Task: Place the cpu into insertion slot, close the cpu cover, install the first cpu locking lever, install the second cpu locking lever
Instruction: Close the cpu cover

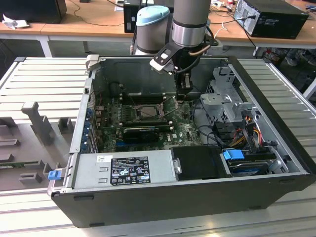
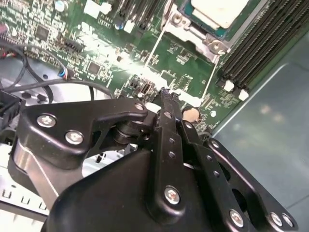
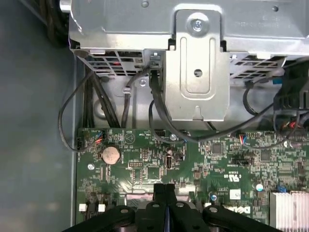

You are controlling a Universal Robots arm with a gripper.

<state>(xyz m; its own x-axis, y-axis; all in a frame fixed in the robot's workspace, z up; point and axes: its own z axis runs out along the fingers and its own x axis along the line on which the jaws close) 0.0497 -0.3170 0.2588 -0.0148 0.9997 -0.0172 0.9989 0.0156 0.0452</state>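
In the second wrist view the cpu (image 2: 219,12) shows its pale face inside the insertion slot, with the silvery cpu cover (image 2: 212,46) lying around it. Two thin wire locking levers (image 2: 153,48) (image 2: 213,72) run from the slot toward my gripper (image 2: 166,93), whose fingers are pressed together with nothing between them. In the exterior view the gripper (image 1: 183,98) hangs just above the green board, to the exterior view's right of the insertion slot (image 1: 148,111). The first wrist view shows the shut gripper (image 3: 164,186) over the board's edge.
The open computer case (image 1: 256,89) walls in the board. A long black expansion card (image 1: 143,132) lies in front of the slot. A metal drive cage (image 3: 195,72) with black cables (image 3: 159,111) stands close beside the gripper. A coin battery (image 3: 111,154) sits on the board.
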